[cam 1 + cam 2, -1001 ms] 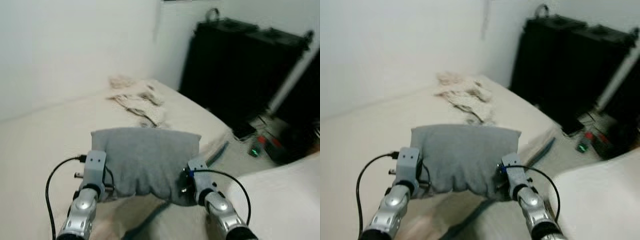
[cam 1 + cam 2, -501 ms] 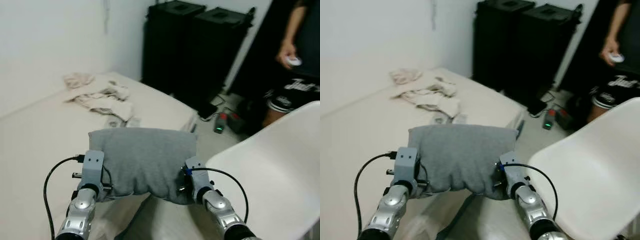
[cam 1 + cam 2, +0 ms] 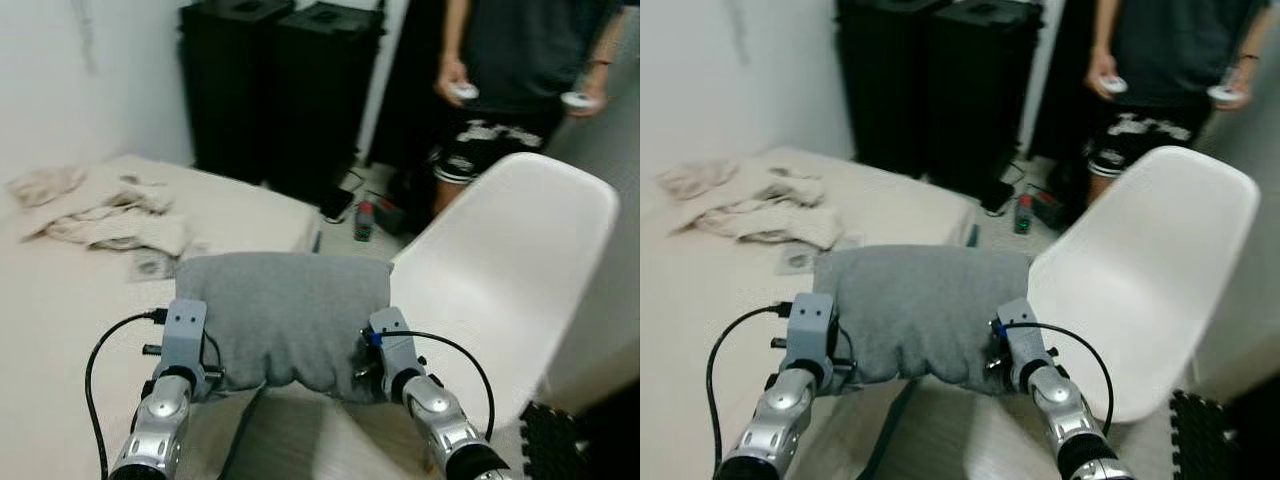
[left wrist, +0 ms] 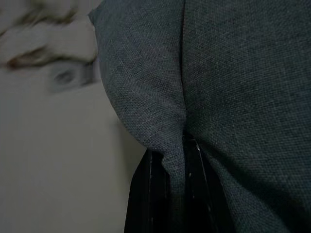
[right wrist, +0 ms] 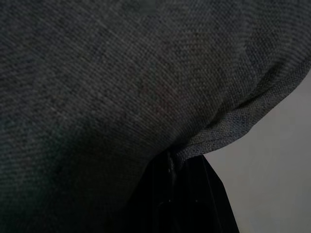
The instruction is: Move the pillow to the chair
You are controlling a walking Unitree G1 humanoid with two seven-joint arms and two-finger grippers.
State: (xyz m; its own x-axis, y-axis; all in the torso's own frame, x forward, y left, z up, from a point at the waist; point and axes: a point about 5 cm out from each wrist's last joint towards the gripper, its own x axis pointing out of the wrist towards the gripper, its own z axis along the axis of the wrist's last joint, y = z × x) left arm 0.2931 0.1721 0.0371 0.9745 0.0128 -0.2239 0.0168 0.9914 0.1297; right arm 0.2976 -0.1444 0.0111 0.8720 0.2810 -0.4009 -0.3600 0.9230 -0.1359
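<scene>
Left eye view — the grey pillow hangs in the air between the left hand and the right hand, over the edge of the bed. The white chair stands just to its right, seat facing the robot. A person stands behind the chair, a small white object in each hand.

Right eye view — same arrangement; crumpled cloths lie far back on the bed, and black cabinets stand against the wall.

Left wrist view — the black fingers are pinched narrowly on a fold of fabric near the pillow's corner.

Right wrist view — likewise clamped on a thin fold at the pillow's edge.

Risk, as judged: both grips take only a little cloth, so a swing toward the chair could pull a fold free and drop one end. A low carry could catch the pillow on the seat's rim, and the person stands close to the path.
</scene>
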